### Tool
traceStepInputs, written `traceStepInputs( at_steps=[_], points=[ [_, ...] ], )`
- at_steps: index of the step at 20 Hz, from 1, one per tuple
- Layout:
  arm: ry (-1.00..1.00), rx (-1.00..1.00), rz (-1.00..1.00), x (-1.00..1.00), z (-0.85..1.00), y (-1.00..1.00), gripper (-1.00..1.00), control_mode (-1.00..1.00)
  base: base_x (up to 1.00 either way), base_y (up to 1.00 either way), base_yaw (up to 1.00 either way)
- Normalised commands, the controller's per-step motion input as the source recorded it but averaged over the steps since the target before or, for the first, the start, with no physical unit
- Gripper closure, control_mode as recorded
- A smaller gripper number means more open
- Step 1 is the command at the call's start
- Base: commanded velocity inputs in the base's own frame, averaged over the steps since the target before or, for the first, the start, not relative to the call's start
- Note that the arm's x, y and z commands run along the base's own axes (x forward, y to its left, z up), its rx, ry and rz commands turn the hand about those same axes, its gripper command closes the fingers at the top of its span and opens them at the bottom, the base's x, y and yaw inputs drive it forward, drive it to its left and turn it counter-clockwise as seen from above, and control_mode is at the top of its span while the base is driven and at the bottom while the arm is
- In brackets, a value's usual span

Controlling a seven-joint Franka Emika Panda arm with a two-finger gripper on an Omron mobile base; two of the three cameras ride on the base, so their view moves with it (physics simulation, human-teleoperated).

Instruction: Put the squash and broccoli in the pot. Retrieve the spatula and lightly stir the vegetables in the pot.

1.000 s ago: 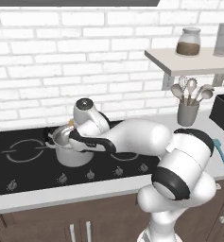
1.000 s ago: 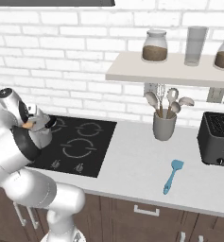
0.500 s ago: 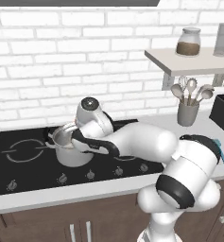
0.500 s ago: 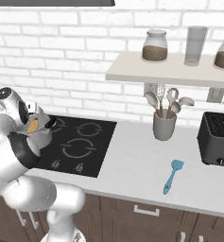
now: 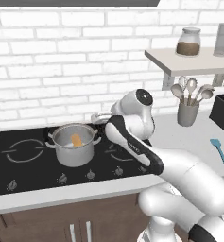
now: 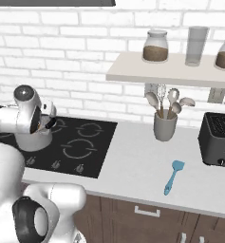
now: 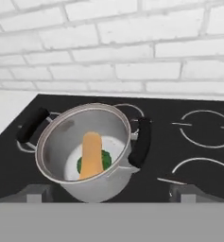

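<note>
No text, label, brand, number or sign can be read anywhere in these pictures. The two brown-filled glass jars [image 6: 155,46] on the pale wall shelf [image 6: 171,73] carry no legible labels. The black glass cooktop [image 5: 33,163] shows only plain white ring markings, and its front knobs bear no readable figures.
</note>
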Motion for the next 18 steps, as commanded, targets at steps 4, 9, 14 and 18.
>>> traceStepInputs(
  at_steps=[4,9,14,18],
  points=[
    [-0.02,0.02,-0.18,-0.91,0.41,-1.0,-1.0,-1.0,0.0,0.0,0.0],
    [0.04,-0.09,-0.27,-0.9,0.26,-0.99,-1.0,-1.0,0.0,0.0,0.0],
    [0.19,-0.13,-0.31,-0.63,0.15,-0.99,-1.0,-1.0,0.0,0.0,0.0],
    [0.31,-0.06,-0.32,-0.13,-0.02,-1.0,-1.0,-1.0,0.0,0.0,0.0]
  ],
)
